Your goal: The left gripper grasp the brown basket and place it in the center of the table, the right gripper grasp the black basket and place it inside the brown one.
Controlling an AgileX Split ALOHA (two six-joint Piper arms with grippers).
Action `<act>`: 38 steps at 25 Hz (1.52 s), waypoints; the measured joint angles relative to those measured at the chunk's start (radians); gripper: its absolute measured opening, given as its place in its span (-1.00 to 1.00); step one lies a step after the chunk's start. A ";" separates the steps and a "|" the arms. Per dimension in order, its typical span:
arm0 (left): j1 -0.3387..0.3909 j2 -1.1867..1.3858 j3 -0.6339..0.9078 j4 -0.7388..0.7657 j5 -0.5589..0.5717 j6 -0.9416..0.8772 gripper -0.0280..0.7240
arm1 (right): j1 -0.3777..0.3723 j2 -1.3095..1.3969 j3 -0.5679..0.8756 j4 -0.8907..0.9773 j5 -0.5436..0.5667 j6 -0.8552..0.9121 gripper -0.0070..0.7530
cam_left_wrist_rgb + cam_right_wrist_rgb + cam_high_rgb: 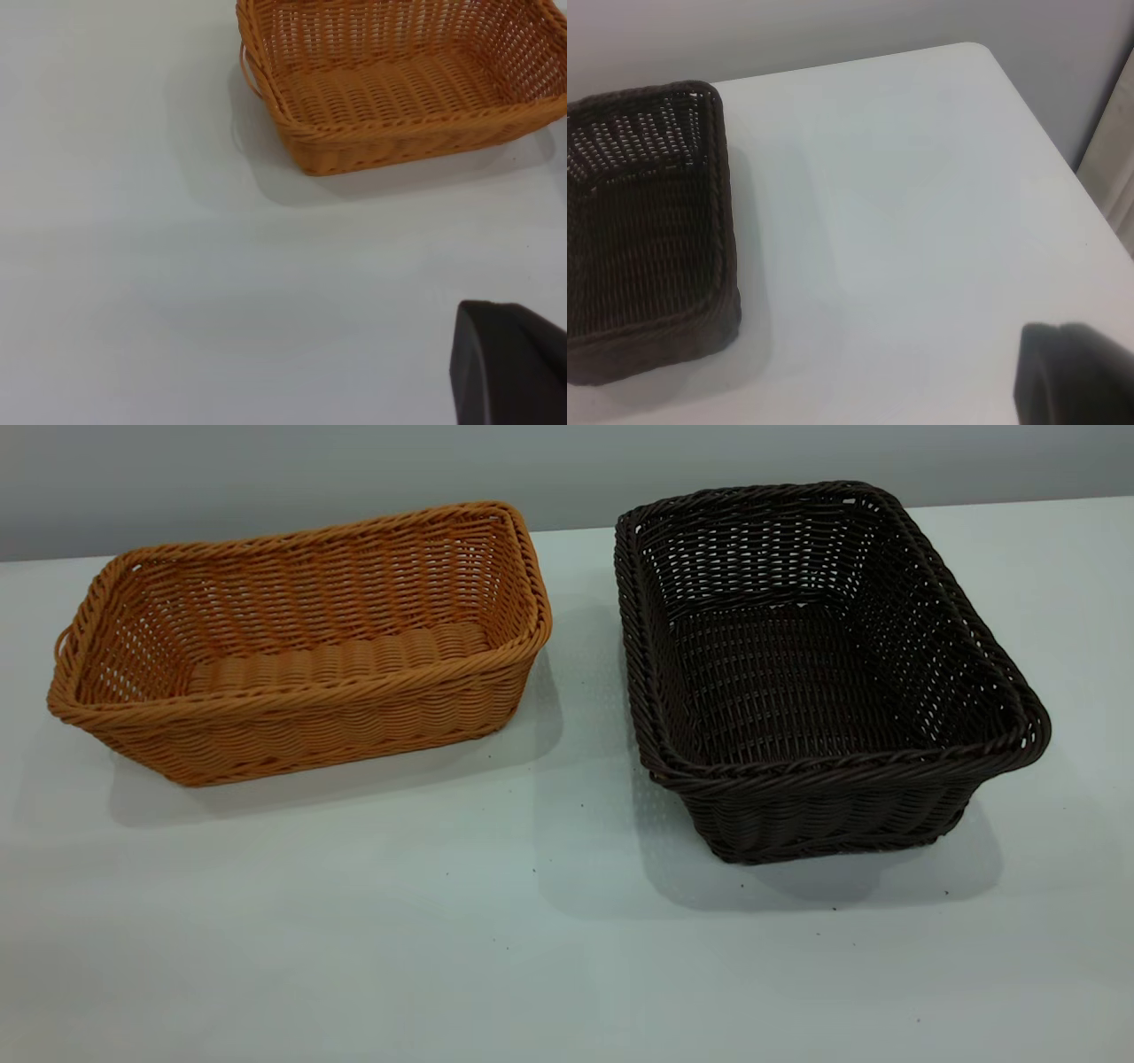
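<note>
The brown basket [301,646] is orange-tan wicker and stands upright and empty on the left of the white table [532,957]. It also shows in the left wrist view [399,88]. The black basket [815,664] stands upright and empty on the right, apart from the brown one. It also shows in the right wrist view [647,230]. Neither arm shows in the exterior view. A black part of the left gripper [509,363] shows in its wrist view, well away from the brown basket. A black part of the right gripper [1072,372] shows in its wrist view, well away from the black basket.
A narrow strip of table separates the two baskets. Bare white tabletop lies in front of both. The table's far edge meets a grey wall [567,460]. A rounded table corner [979,49] and side edge show in the right wrist view.
</note>
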 joint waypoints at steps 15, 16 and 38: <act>0.000 0.000 0.000 0.000 0.000 0.000 -0.93 | 0.000 0.000 0.000 0.000 0.000 0.000 -0.98; 0.000 0.000 0.000 0.000 0.000 0.000 -0.93 | 0.000 0.000 0.000 0.000 0.000 0.000 -0.98; 0.000 0.000 0.000 -0.010 -0.001 0.014 -0.87 | 0.000 0.000 0.000 0.120 -0.002 -0.077 -0.93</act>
